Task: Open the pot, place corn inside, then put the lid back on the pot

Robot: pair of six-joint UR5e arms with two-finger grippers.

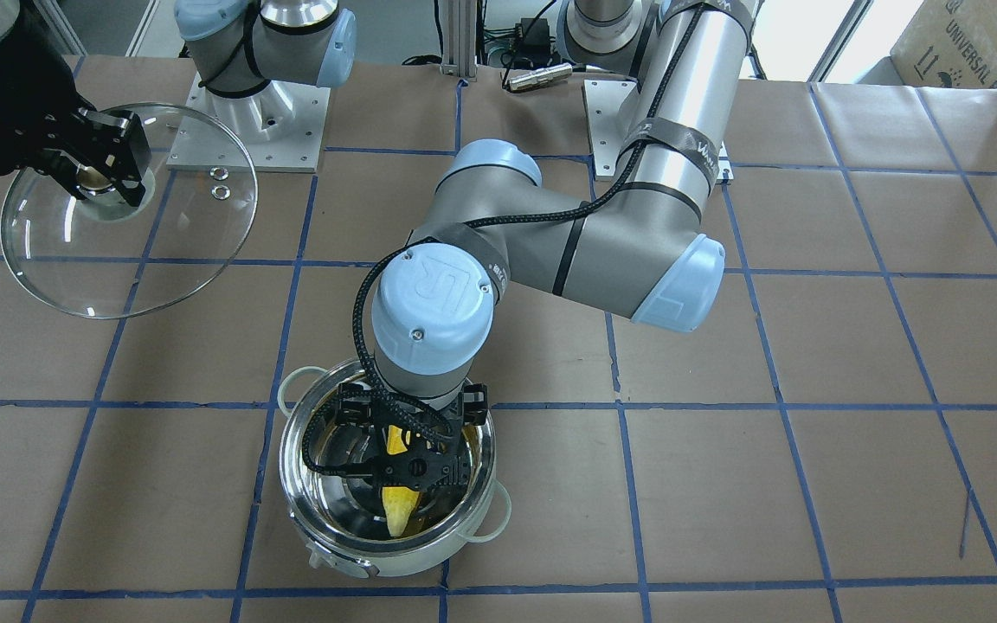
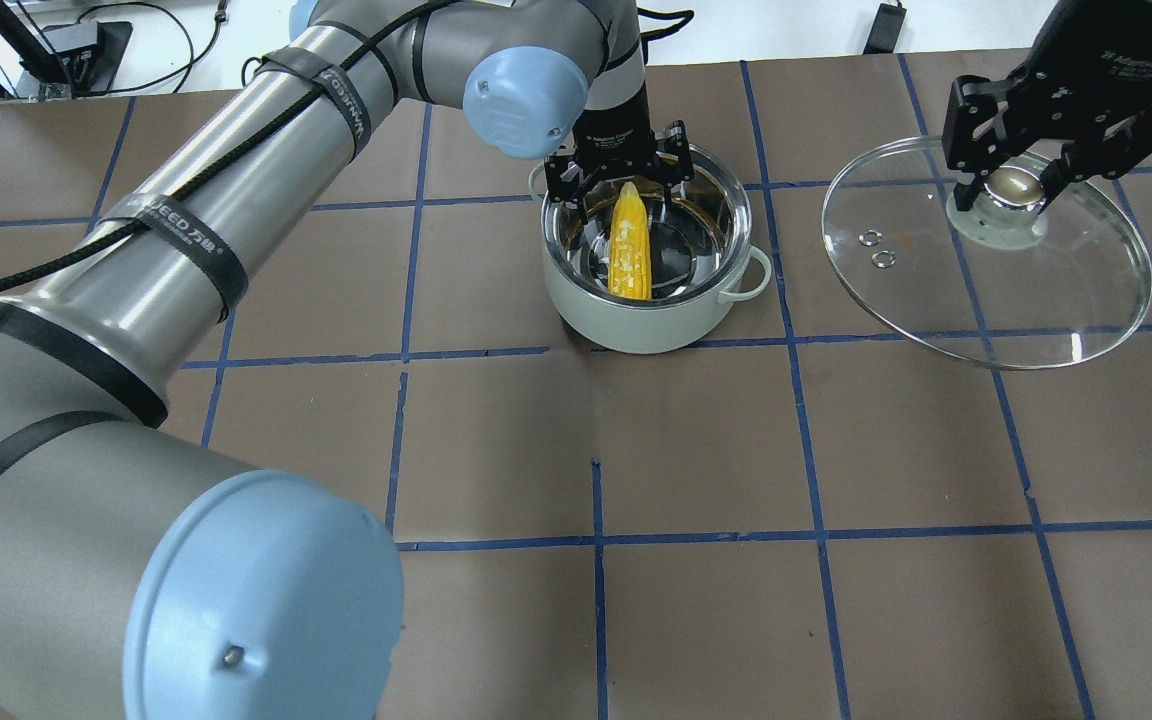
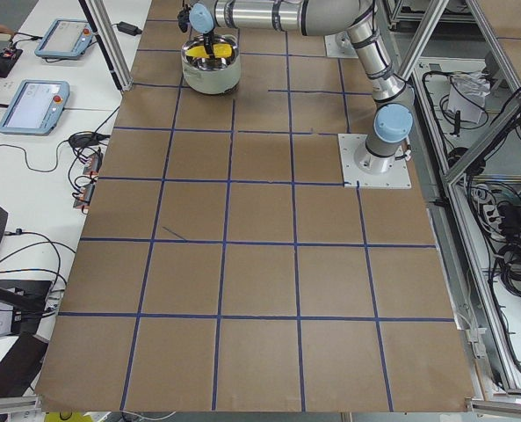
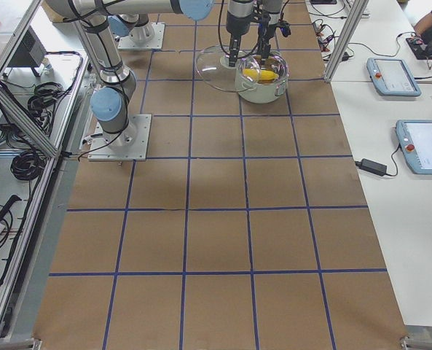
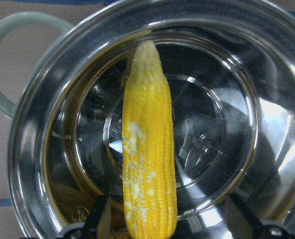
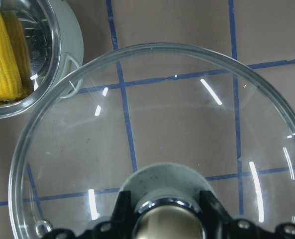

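Note:
The pale pot (image 2: 651, 325) stands open on the table, far centre in the overhead view. The yellow corn (image 2: 630, 245) lies inside it on the steel bottom, pale tip away from my left gripper (image 2: 622, 170). That gripper hangs over the pot's mouth, open, with its fingers wide on either side of the cob's thick end. In the left wrist view the corn (image 5: 149, 164) lies free between the fingers. My right gripper (image 2: 1011, 185) is shut on the beige knob of the glass lid (image 2: 976, 290) and holds it above the table to the right of the pot.
The table (image 2: 576, 450) is covered in brown paper with blue tape lines. The arm bases (image 1: 247, 130) are bolted at the robot's side. Tablets and cables (image 3: 36, 105) lie on a side bench past the table's edge.

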